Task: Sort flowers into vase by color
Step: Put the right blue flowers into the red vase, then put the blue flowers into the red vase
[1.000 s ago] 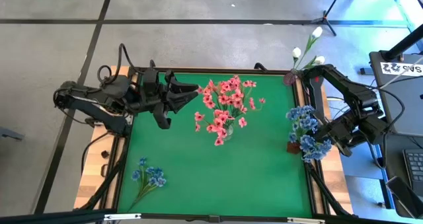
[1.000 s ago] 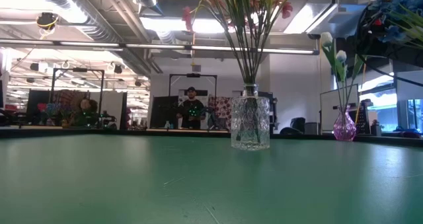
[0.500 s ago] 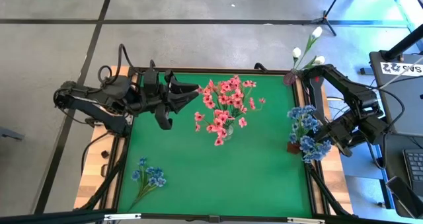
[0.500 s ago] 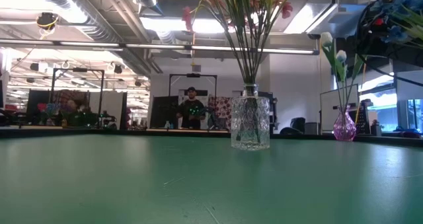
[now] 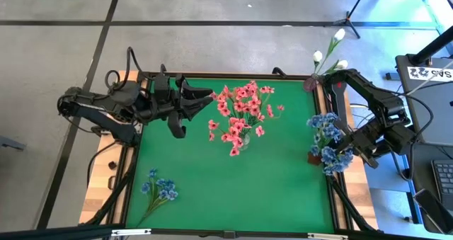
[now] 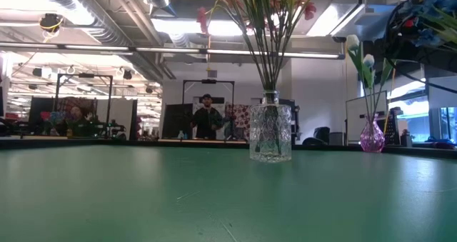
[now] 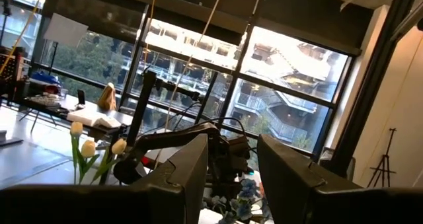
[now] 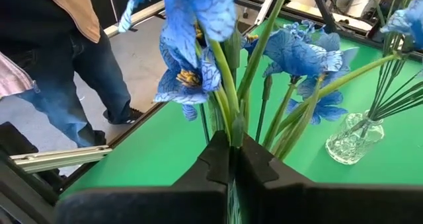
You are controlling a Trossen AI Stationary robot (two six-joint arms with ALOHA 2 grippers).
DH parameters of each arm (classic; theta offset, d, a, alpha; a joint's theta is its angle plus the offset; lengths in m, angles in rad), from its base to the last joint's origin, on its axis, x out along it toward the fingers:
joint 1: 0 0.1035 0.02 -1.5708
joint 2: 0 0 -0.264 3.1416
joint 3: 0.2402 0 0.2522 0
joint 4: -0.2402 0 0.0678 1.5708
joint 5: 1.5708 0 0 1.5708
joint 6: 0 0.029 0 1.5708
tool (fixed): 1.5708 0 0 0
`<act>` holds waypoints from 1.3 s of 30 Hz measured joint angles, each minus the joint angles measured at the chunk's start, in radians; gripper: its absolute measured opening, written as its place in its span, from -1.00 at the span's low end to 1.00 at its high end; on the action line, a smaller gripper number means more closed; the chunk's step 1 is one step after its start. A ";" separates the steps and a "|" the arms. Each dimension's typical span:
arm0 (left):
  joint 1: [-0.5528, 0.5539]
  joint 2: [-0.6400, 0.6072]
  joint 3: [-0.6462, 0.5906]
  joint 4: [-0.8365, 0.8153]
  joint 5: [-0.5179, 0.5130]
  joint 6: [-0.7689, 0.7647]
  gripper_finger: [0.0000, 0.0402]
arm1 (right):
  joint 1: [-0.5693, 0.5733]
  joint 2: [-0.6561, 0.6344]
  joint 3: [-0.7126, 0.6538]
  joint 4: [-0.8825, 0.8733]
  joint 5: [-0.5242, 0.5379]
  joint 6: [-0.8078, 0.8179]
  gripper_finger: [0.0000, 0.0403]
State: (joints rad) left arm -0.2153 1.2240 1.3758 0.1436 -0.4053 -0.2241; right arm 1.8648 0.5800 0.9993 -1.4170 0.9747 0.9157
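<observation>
My right claw [image 8: 232,159] was clamped on a blue sprig [image 5: 327,155], its stem running lengthwise out from my fingers, blooms ahead of them. Beyond it, the clear vase [image 8: 355,140] held pink flowers [image 5: 241,109]. My left claw [image 5: 190,105] stood apart, empty.

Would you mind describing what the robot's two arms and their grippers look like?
Both arms are dark, jointed and chunky, with black cables looping beside them. The left gripper ends in two broad, flat black fingers. The right gripper has two blocky black fingers with stepped tips. A small red mark shows near the right arm's base.
</observation>
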 joint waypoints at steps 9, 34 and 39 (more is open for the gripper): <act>-0.009 0.000 0.000 0.000 0.008 0.000 -0.36 | 0.000 0.000 0.000 0.000 -0.104 -0.002 -0.79; -0.030 0.000 0.000 -0.093 -0.005 -0.010 -0.36 | 0.000 0.000 0.200 -0.155 -0.242 0.201 -0.24; -0.030 0.000 0.000 -0.133 -0.005 -0.036 -0.36 | 0.000 0.000 0.225 -0.155 -0.243 0.216 -0.24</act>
State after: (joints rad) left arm -0.2455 1.2236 1.3758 0.0103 -0.4103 -0.2600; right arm 1.8648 0.5800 1.2239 -1.5718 0.7318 1.1317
